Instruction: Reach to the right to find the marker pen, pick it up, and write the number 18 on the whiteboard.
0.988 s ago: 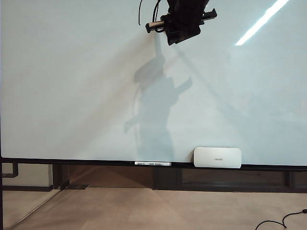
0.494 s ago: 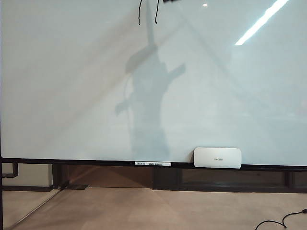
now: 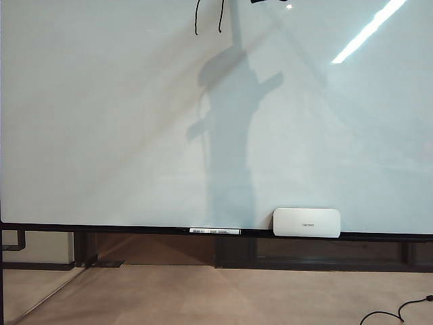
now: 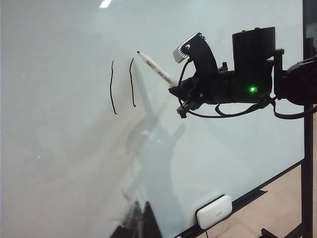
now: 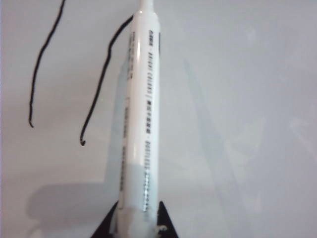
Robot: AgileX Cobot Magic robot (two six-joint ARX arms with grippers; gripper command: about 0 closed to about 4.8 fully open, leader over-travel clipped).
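Our right gripper [image 5: 133, 218] is clamped on the marker pen [image 5: 141, 109], its tip at the top of the second of two black strokes [image 4: 121, 85] high on the whiteboard [image 3: 101, 135]. Our left gripper is closed and empty

On the large glossy white whiteboard [image 4: 59, 163] stand two thin black hand-drawn strokes [image 4: 122, 85], both slightly curved uprights side by side; they do not yet read as a full number. The white plastic marker pen [image 5: 140, 114] carries rows of small black print along its barrel, too blurred to read. The small white rounded-rectangle eraser [image 3: 306, 222] on the black ledge [image 3: 101, 229] bears a faint grey word at its middle, too small to make out. A narrow white label strip [image 3: 215, 231] on the ledge has dark characters, also illegible.
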